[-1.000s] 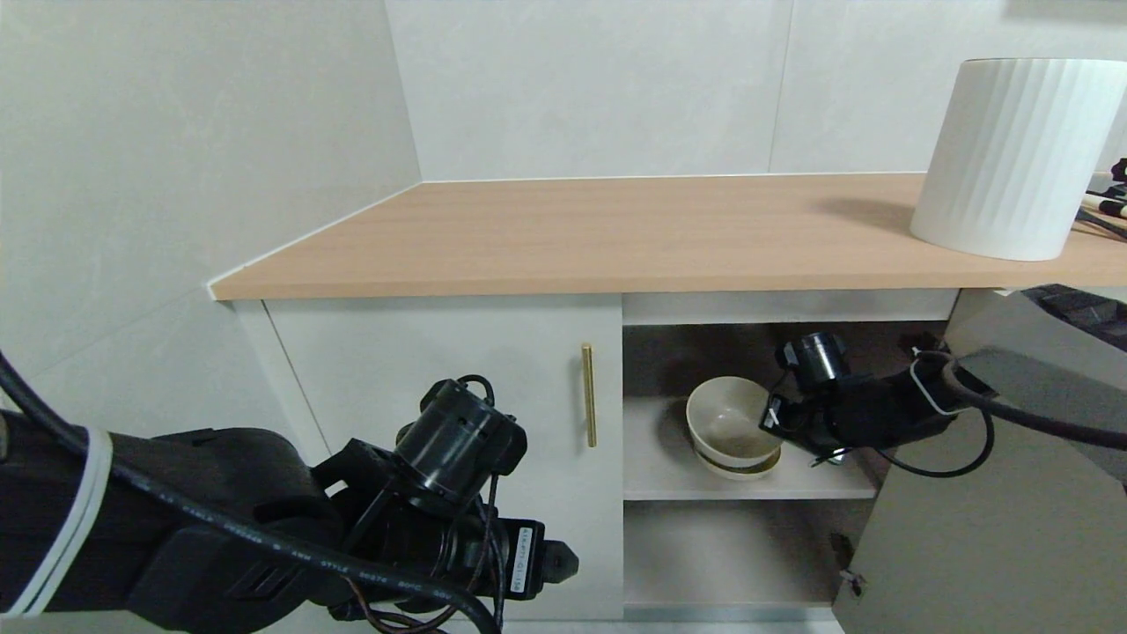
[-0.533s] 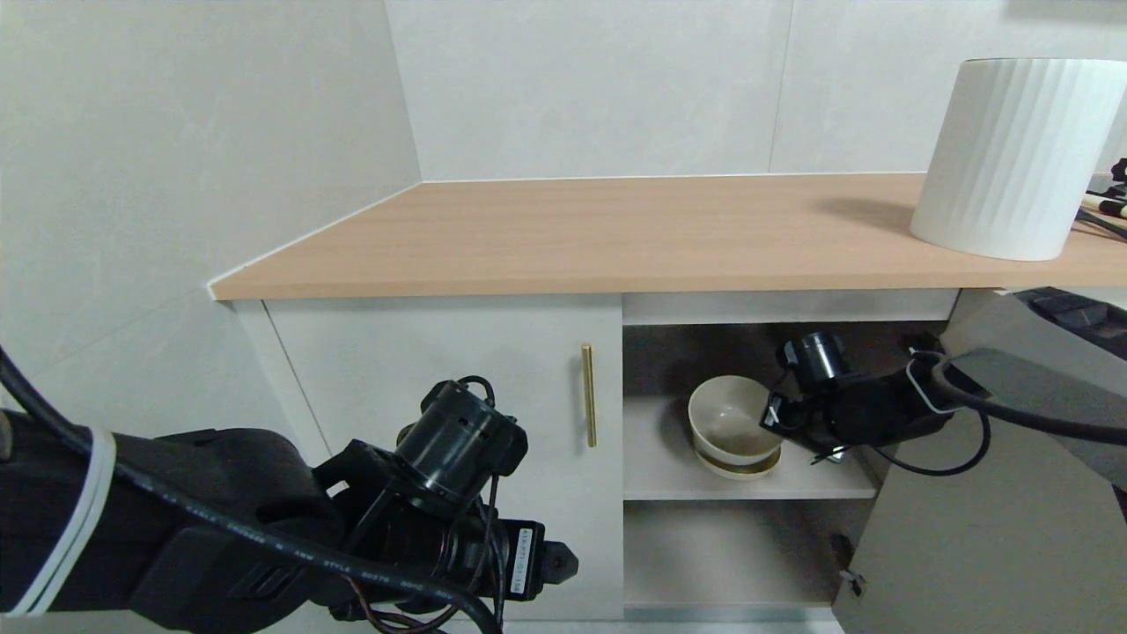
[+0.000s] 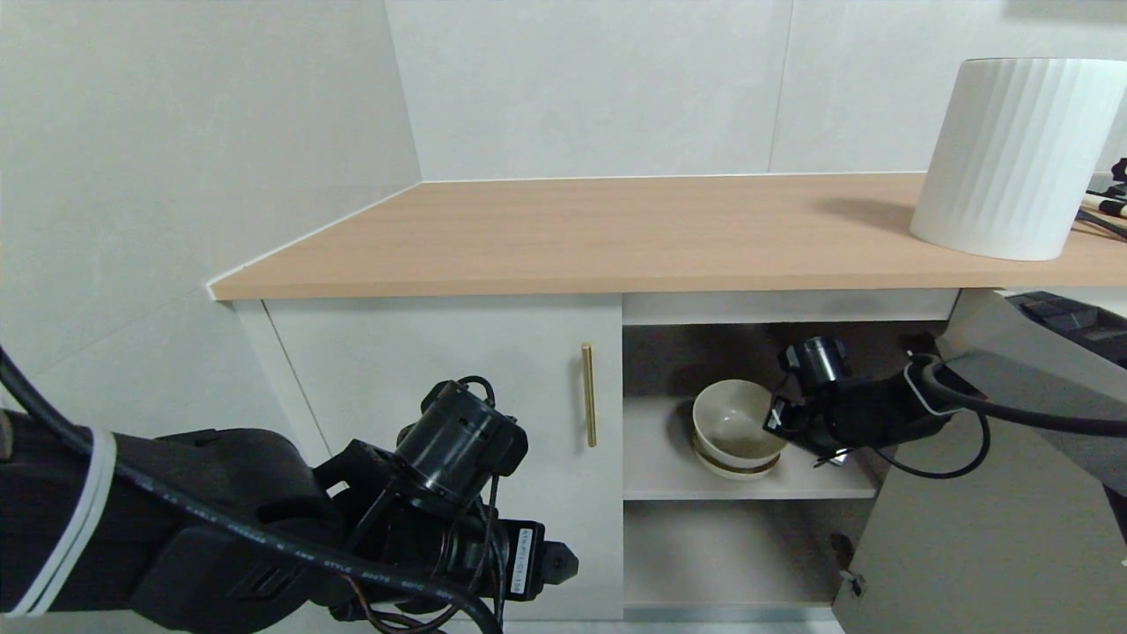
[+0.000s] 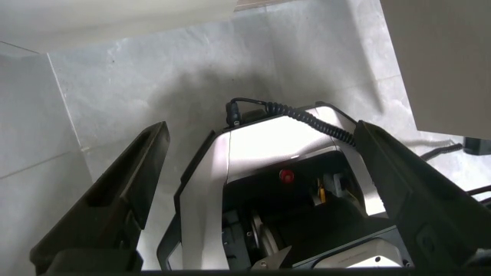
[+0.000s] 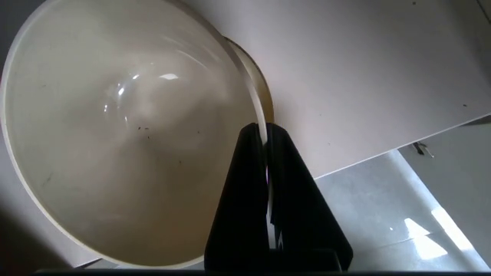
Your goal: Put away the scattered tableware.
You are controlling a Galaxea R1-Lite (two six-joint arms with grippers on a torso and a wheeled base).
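A cream bowl (image 3: 735,421) is tilted on the cabinet's upper shelf (image 3: 660,458), resting in another dish (image 3: 738,467) of the same colour. My right gripper (image 3: 779,421) reaches in from the right and is shut on the bowl's near rim. In the right wrist view the gripper (image 5: 267,192) pinches the rim of the bowl (image 5: 130,130), and the lower dish's brownish edge (image 5: 259,86) peeks out behind. My left gripper (image 4: 265,192) hangs open and holds nothing, low in front of the closed left door.
The left cabinet door (image 3: 440,352) is closed, with a brass handle (image 3: 588,394). The right door (image 3: 995,528) stands swung open beside my right arm. A lower shelf (image 3: 731,546) lies below. On the wooden counter (image 3: 572,233) stands a white ribbed container (image 3: 1012,158), with utensils (image 3: 1105,207) past it.
The bowl has sunk a little and shifted slightly right, settling flatter onto the dish beneath, with my right gripper still on its rim. The left arm has not moved.
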